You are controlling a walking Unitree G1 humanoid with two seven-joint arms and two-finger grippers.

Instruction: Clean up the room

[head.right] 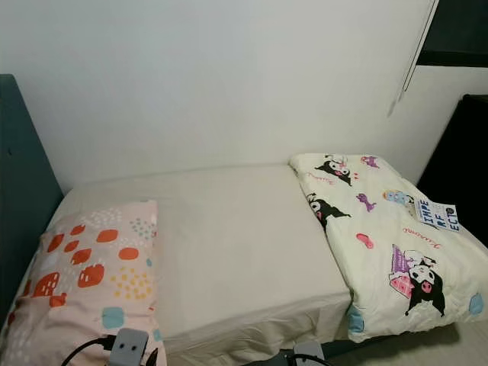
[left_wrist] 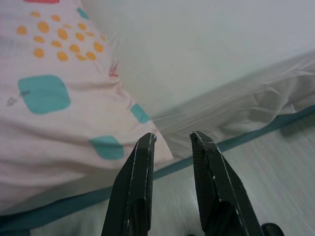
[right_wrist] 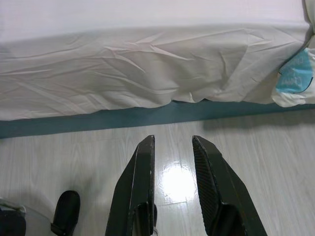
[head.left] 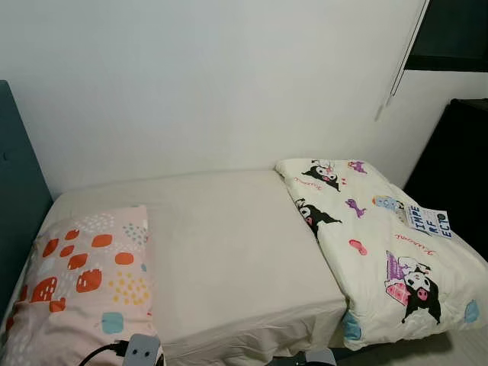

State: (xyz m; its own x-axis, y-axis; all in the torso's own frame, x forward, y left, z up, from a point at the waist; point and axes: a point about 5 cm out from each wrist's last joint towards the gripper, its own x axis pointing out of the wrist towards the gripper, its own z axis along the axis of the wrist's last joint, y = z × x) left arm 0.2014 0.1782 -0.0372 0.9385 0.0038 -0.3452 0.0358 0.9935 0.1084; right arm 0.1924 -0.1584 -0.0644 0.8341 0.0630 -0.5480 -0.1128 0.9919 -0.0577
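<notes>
a: the sheet [head.left: 229,244]?
b: matt cloth, smooth on top, creased at the bed's near edge. pillow [head.left: 84,282] and quilt [head.left: 381,244] are soft printed cloth.
a: the floor [right_wrist: 266,152]?
b: glossy pale wood-look boards.

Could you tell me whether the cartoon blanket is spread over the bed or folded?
Folded: the cartoon blanket sits as a thick stack at one end, leaving the sheet bare.

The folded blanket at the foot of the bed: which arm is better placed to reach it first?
Probably the right. The folded blanket lies on the robot's right side of the bed, and the open right gripper has its corner in view. The left gripper faces the pillow.
</notes>
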